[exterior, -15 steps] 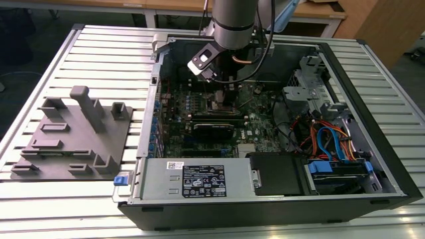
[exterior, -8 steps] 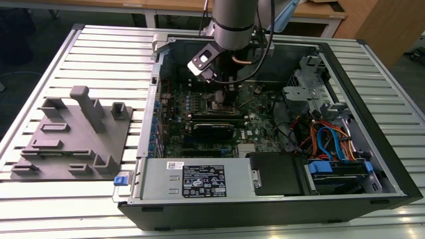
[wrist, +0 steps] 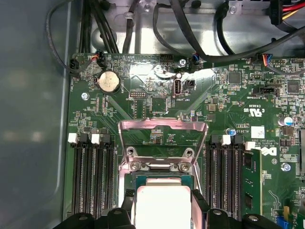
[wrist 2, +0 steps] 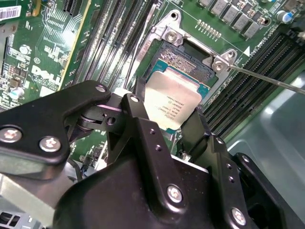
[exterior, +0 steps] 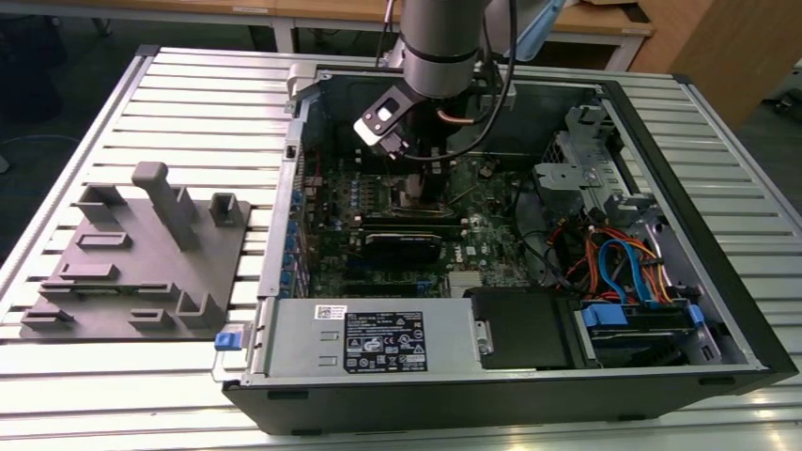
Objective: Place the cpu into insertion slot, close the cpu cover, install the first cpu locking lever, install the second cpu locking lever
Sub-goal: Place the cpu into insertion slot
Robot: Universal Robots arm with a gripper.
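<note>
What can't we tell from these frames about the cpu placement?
- Second wrist view: whether the cpu is seated in the insertion slot or just above it. The gripper covers its near edge.
- First wrist view: part of the cpu is cut off by the picture edge.
- Exterior view: the insertion slot is hidden by the arm.

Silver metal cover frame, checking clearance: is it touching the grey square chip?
Apart. First wrist view: the silver cover frame lies flipped open, hinge screws between it and the grey square chip.

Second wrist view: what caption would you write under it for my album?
Jaws grip the cpu on two sides, right over the black insertion slot.
</note>
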